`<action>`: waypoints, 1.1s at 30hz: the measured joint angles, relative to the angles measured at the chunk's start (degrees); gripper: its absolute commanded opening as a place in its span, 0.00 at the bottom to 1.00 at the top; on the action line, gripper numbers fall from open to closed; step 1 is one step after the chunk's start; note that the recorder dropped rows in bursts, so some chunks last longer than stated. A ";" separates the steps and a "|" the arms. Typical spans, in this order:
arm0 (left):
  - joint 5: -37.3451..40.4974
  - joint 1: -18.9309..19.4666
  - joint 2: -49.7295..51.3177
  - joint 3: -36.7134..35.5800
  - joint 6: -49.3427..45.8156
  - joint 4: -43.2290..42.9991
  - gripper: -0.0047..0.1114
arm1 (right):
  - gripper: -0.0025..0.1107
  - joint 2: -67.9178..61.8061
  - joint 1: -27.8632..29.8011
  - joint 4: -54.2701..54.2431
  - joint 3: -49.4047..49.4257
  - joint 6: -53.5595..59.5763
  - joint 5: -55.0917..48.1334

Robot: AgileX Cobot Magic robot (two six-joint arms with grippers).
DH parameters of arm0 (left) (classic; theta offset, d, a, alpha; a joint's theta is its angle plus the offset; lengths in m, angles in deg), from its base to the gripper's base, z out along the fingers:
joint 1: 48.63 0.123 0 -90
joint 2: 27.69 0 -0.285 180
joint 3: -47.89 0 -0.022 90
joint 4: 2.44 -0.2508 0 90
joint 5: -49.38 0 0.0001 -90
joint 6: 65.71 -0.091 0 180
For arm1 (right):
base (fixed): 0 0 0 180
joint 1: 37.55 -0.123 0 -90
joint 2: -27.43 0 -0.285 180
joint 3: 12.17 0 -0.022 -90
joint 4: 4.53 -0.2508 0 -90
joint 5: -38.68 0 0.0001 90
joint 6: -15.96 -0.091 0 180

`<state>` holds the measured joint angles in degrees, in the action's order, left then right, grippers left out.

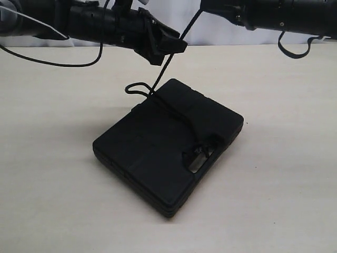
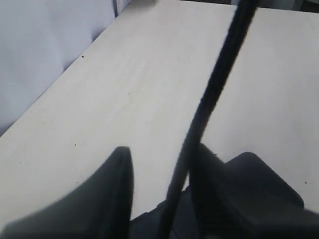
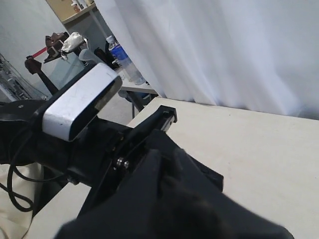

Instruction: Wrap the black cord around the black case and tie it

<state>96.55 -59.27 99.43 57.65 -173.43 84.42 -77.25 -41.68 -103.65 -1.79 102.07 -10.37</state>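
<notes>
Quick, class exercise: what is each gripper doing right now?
Left gripper: open, black cord running between its jaws, not clamped.
Right gripper: shut, apparently pinching the taut black cord's upper end.

The support surface is a pale cream, smooth-finished flat tabletop [image 1: 52,184]. One flat rectangular matte black plastic case [image 1: 152,153] lies flat on it near the centre, set at an angle to the table edges, its oblong handle slot facing up. A thin matte black braided cord [image 1: 174,112] crosses the top of the case. Just behind the case, a small loop of this cord rests on the tabletop.
</notes>
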 measured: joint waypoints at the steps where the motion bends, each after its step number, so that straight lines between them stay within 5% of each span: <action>1: -0.58 0.00 0.00 0.00 -0.08 0.25 0.14 | 0.10 0.00 0.00 0.00 0.00 0.00 0.00; 3: -1.57 0.00 0.04 0.00 0.17 0.69 0.04 | 0.17 0.00 0.00 0.71 0.00 0.00 0.00; 11: -5.11 1.10 0.14 0.00 7.06 4.77 0.04 | 0.57 1.48 0.00 12.79 -0.14 -7.38 0.11; 14: -4.81 3.16 -0.12 0.00 10.03 5.04 0.04 | 0.58 2.92 0.00 23.66 -0.14 -14.13 1.62; 24: 3.92 13.27 -3.02 -0.20 19.72 2.40 0.04 | 0.53 7.44 -3.17 78.95 2.46 -68.22 4.77; 33: 10.26 17.32 -3.39 -0.20 23.70 -3.24 0.04 | 0.53 7.90 -12.90 84.32 19.12 -86.63 18.34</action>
<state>106.81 -41.95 96.04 57.45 -149.72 81.17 -69.35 -54.58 -19.34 17.32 15.44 7.97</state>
